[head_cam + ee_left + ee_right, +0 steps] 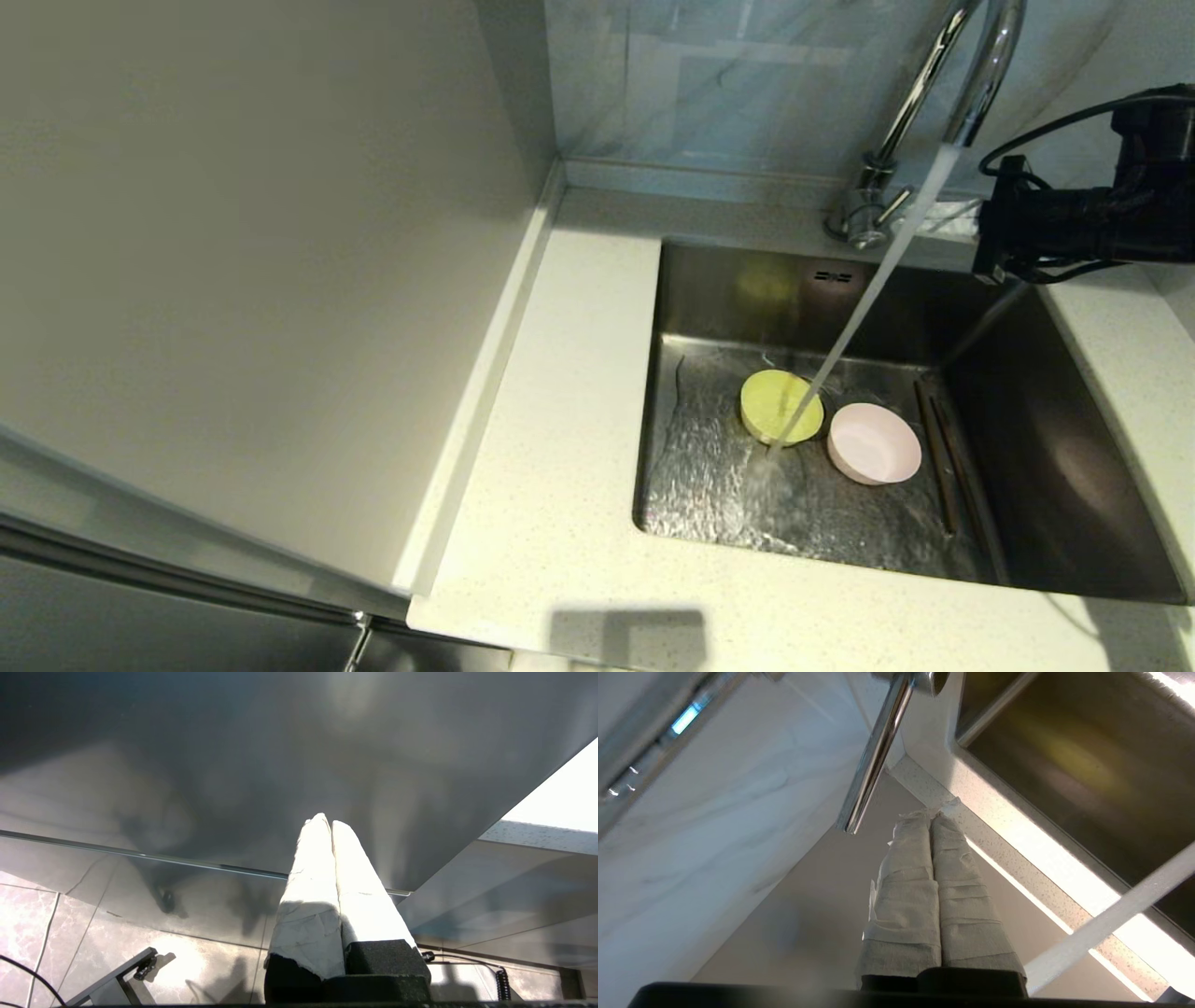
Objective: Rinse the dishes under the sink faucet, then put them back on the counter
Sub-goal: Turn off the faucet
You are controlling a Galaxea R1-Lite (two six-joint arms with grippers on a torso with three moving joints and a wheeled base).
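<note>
Jaws on my right gripper (pixel 930 816) are pressed together, holding nothing, beside the faucet (pixel 971 84) lever (pixel 873 756) at the upper right of the head view. Water is running onto the yellow-green bowl (pixel 780 407); the pink bowl (pixel 875 443) and chopsticks (pixel 938 457) lie beside it on the sink (pixel 1074 467) floor. Next I should probably come down over a bowl's rim, opening first. My left gripper (pixel 331 823), closed and empty, is parked below the surface (pixel 560 373).

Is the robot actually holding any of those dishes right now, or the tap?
Nothing is held. The right gripper is shut on nothing beside the faucet lever; the left gripper is shut, parked away. Both bowls and the chopsticks lie in the sink.
</note>
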